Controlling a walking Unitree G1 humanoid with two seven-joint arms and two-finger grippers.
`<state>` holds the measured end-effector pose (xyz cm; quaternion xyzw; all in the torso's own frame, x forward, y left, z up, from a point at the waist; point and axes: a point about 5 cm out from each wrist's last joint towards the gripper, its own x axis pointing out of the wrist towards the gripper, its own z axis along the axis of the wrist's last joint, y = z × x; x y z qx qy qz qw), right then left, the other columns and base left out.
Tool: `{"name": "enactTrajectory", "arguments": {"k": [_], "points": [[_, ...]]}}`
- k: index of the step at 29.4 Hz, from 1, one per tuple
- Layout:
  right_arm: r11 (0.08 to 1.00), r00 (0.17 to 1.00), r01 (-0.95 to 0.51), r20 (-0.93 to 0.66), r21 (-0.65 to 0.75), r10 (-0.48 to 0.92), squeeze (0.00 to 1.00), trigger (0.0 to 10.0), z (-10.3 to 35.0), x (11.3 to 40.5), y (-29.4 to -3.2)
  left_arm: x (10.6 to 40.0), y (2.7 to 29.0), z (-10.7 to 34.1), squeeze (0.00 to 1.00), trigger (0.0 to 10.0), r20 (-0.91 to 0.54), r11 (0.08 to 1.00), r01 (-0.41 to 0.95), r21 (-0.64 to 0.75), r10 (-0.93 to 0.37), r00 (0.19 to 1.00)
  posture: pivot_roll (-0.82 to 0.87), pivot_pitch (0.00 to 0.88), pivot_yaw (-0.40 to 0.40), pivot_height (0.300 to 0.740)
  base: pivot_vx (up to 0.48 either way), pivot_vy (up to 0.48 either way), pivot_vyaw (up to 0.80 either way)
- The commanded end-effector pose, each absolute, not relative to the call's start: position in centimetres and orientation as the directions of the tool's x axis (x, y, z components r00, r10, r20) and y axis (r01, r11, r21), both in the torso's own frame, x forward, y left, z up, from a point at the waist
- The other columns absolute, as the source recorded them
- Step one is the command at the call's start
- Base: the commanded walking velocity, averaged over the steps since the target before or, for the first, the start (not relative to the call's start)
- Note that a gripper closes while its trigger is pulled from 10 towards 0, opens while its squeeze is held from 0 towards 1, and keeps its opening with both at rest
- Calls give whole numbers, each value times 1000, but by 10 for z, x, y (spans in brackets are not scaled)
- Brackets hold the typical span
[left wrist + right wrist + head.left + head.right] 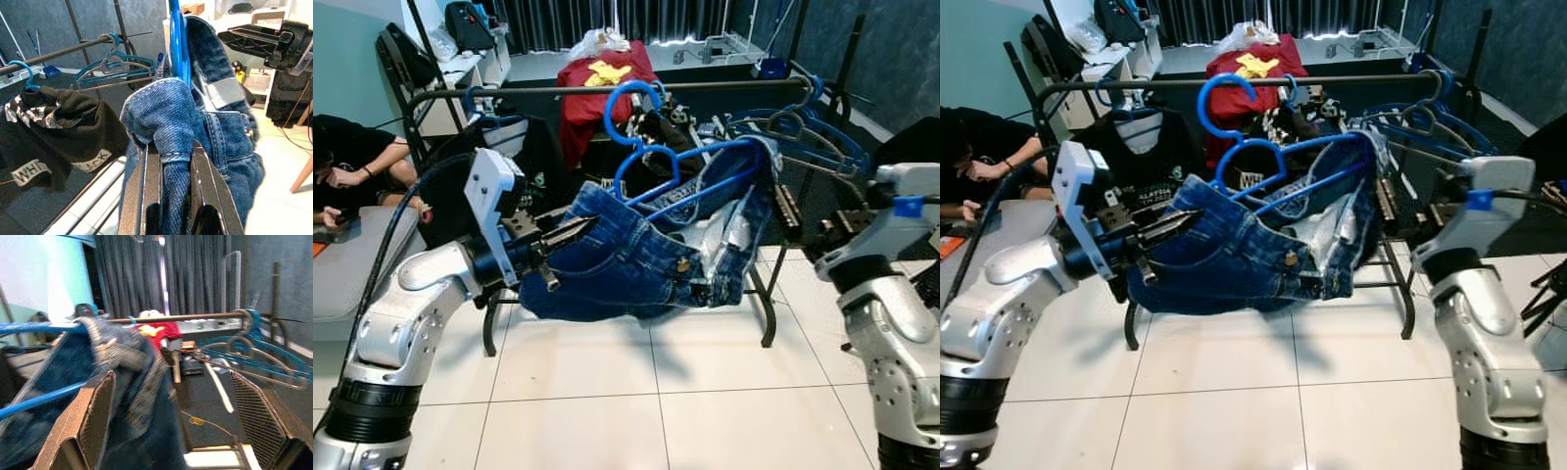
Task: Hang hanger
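Rail: black metal clothes rail (607,89) spans the far side, left to right.
Jeans: blue denim jeans (636,255) draped on blue plastic hanger (675,171), hook just below rail.
Left gripper (570,232): nearer, clamped on denim.
Right gripper (171,426): spread apart, right of jeans.

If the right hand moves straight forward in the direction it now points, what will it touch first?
Most likely the blue jeans, which hang on the blue hanger just before the open right hand. Beyond them lies the rack's rail, but depth is hard to judge.
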<state>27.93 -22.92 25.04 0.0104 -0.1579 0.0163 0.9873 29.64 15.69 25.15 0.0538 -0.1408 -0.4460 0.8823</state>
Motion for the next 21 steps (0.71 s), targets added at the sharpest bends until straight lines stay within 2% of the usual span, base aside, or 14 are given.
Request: {"name": "enactTrajectory", "arguments": {"k": [1, 9, 11, 12, 14, 15, 17, 18, 19, 21], "points": [[1000, 959, -2, 283, 9, 0, 0, 10000, 245, 279, -234, 293, 162, 263, 0, 10000, 240, 591, 767, 250, -805, 542, -162, 0, 54, 740, 0, 0, 0], [1000, 967, 13, 256, 1, -13, 0, 10000, 241, 280, -236, 291, 158, 266, 0, 10000, 248, 574, 781, 247, -816, 522, -164, 0, 54, 740, 0, 0, 0], [1000, 982, -10, 189, 7, 9, 0, 3961, 230, 281, -233, 288, 151, 271, 0, 10000, 271, 551, 798, 244, -829, 490, -159, 0, 51, 740, 0, 0, 0], [1000, 986, -22, 168, 15, 19, 0, 3686, 226, 282, -231, 287, 149, 272, 0, 10000, 276, 545, 802, 244, -832, 481, -159, 0, 51, 740, 0, 0, 0], [1000, 986, -22, 168, 15, 19, 0, 3686, 226, 282, -231, 287, 149, 272, 0, 10000, 276, 545, 802, 244, -832, 481, -159, 0, 51, 740, 0, 0, 0], [994, 981, -53, 193, 98, 34, 0, 6549, 229, 282, -229, 286, 147, 272, 0, 10000, 278, 540, 805, 245, -835, 475, -156, 0, 50, 740, 0, 0, 0], [994, 981, -53, 193, 98, 34, 0, 6549, 229, 282, -229, 286, 147, 272, 0, 10000, 278, 540, 805, 245, -835, 475, -156, 0, 50, 740, 0, 0, 0], [988, 975, -69, 218, 141, 37, 0, 6549, 232, 282, -228, 287, 147, 272, 0, 10000, 278, 540, 805, 246, -835, 475, -156, 0, 50, 740, 0, 0, 0], [959, 952, -132, 301, 250, 53, 0, 10000, 243, 278, -226, 289, 147, 272, 0, 10000, 282, 557, 794, 246, -824, 491, -157, 0, 51, 740, 0, 0, 0], [894, 895, -258, 439, 365, 79, 0, 10000, 261, 269, -224, 294, 148, 272, 0, 10000, 291, 586, 771, 248, -805, 517, -161, 0, 54, 740, 0, 0, 0]]}}
